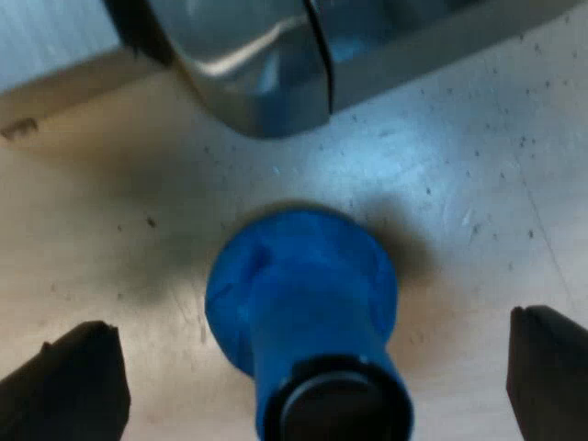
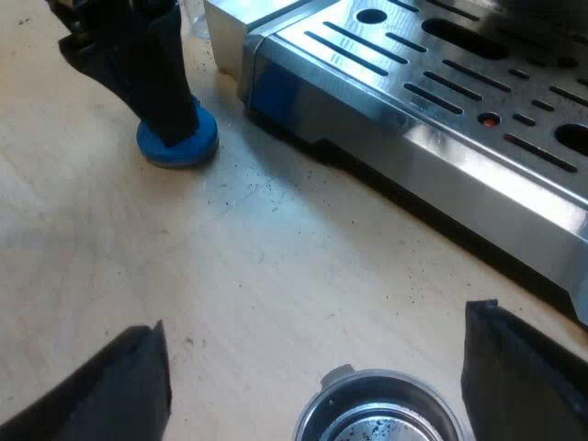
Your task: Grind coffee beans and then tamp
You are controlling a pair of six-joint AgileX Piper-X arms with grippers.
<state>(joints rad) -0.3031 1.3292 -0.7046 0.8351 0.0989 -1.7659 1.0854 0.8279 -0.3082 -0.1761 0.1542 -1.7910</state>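
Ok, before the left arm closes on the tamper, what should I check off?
1. Blue tamper upright on the table: ok.
2. Left gripper jaws open, one on each side of the tamper, not touching it: ok.
3. Espresso machine apart from the tamper: ok.
4. Metal holder between the right gripper's open jaws: ok.
5. Grounds in the holder: not ok, visible part is bare metal with dark specks.
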